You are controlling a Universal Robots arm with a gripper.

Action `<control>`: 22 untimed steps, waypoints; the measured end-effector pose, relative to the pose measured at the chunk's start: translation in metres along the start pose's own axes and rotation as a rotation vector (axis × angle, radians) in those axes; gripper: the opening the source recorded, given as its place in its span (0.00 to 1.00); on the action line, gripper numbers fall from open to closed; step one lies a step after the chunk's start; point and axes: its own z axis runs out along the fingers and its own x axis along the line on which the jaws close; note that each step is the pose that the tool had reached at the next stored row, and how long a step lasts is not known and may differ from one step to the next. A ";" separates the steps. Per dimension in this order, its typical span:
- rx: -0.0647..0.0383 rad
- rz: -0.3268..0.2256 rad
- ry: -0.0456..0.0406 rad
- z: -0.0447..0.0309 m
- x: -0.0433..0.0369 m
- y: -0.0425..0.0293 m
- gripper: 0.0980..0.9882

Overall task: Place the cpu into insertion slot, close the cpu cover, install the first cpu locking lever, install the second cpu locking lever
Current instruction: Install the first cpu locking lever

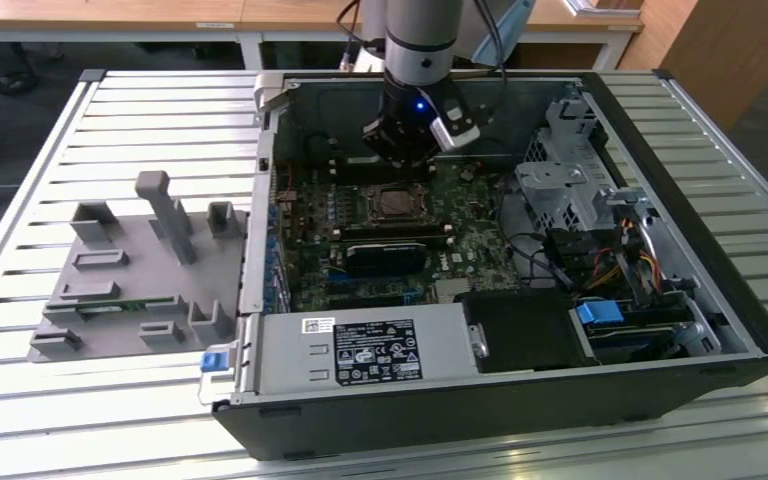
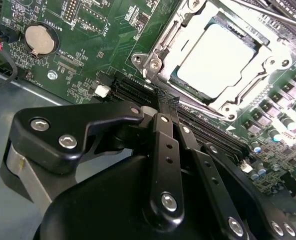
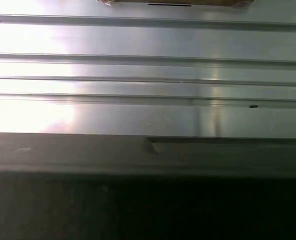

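Observation:
The cpu lies in the insertion slot, its pale metal top showing through the window of the cpu cover, which is folded down flat over it. A thin locking lever runs along the socket edge nearest my gripper. The black fingers are pressed together with nothing between them, their tips just beside that lever; whether they touch it I cannot tell. In the exterior view my gripper hangs just behind the cpu inside the open computer case.
The case walls box in the motherboard. A power supply sits at the front and a drive cage on the exterior view's right. A black module lies in front of the socket. A grey fixture stands on the slatted table.

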 end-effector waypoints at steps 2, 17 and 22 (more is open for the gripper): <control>0.002 0.000 0.0000 0.0009 -0.0002 0.0000 0.01; 0.033 -0.001 0.0003 0.0032 -0.0001 -0.0002 0.01; 0.034 -0.001 0.0001 0.0034 -0.0001 -0.0001 0.01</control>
